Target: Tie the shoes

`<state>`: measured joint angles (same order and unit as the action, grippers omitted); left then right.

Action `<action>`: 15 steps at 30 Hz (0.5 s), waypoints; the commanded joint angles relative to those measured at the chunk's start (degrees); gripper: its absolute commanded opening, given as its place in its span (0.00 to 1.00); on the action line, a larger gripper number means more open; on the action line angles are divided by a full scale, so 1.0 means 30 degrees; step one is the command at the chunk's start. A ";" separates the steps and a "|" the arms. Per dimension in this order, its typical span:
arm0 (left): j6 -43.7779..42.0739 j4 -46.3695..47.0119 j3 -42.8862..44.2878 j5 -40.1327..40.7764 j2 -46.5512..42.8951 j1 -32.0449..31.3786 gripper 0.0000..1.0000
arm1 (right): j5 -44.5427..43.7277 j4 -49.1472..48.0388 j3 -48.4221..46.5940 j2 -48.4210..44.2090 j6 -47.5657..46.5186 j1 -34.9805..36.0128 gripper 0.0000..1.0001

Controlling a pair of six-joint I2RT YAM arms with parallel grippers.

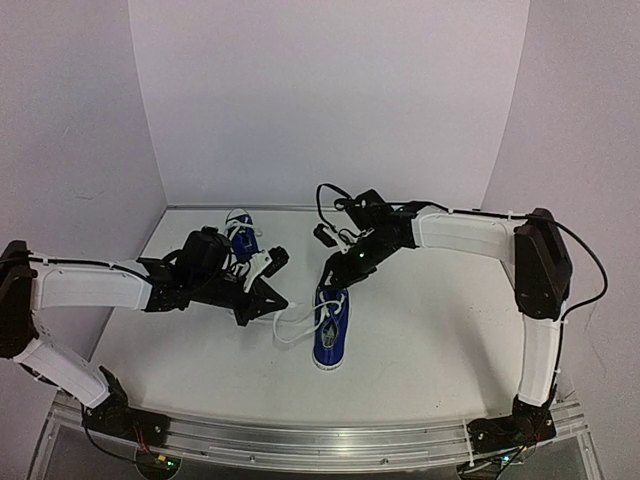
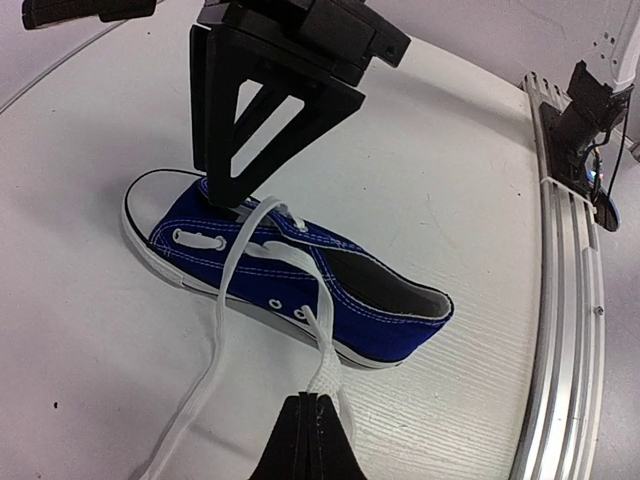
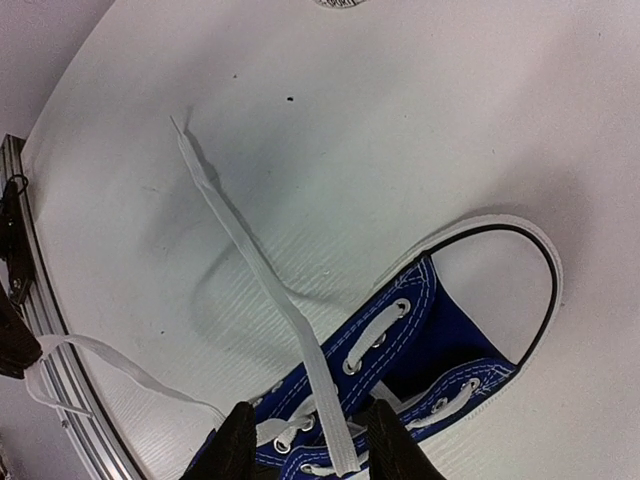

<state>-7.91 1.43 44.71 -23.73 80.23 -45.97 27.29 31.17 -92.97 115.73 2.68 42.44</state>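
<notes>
One blue shoe (image 1: 331, 325) lies on the table's middle, toe toward the back. It also shows in the left wrist view (image 2: 290, 270) and the right wrist view (image 3: 450, 360). The second shoe (image 1: 241, 232) sits at the back left. My left gripper (image 1: 275, 303) is shut on a white lace (image 2: 325, 360) just left of the shoe, fingertips (image 2: 313, 405) pinching it slack. My right gripper (image 1: 336, 276) hovers over the shoe's lacing, open (image 3: 312, 445), its fingers (image 3: 235, 445) either side of the other lace (image 3: 320, 380), which trails across the table.
An aluminium rail (image 1: 320, 440) runs along the near table edge, also seen in the left wrist view (image 2: 570, 300). White walls close the back and sides. The right arm's black cables (image 1: 330, 195) loop above the shoe.
</notes>
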 commanded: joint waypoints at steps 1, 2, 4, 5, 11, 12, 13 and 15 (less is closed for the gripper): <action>-0.0429 -0.0733 0.1341 -0.1547 0.0560 0.0431 0.00 | -0.0366 0.0565 0.0221 0.0678 -0.0733 0.0064 0.36; -0.0393 -0.0625 0.1401 -0.1635 0.0644 0.0484 0.00 | -0.0493 0.0566 0.0220 0.0752 -0.0746 0.0071 0.36; -0.0339 -0.0576 0.1600 -0.1755 0.0987 0.0595 0.00 | -0.0722 0.0568 0.0153 0.0910 -0.0724 0.0113 0.36; -0.0301 -0.0692 0.1799 -0.1826 0.1216 0.0649 0.00 | -0.0788 0.0568 0.0103 0.0991 -0.0726 0.0146 0.36; -0.0174 -0.1256 0.2777 -0.2499 0.2668 0.1070 0.00 | -0.0787 0.0841 -0.0096 0.1399 -0.1406 0.0445 0.34; -0.0126 -0.1261 0.2868 -0.2537 0.2817 0.1185 0.00 | -0.0824 0.0947 -0.0160 0.1472 -0.1507 0.0489 0.33; -0.0079 -0.1237 0.2938 -0.2566 0.2936 0.1293 0.00 | -0.0828 0.1059 -0.0208 0.1567 -0.1567 0.0513 0.31; 0.0042 -0.1242 0.3122 -0.2706 0.3187 0.1512 0.00 | -0.0793 0.1249 -0.0317 0.1745 -0.1691 0.0532 0.26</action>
<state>-8.01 -1.58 50.72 -29.79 88.50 -42.81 25.73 32.95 -92.77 119.38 -0.22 43.37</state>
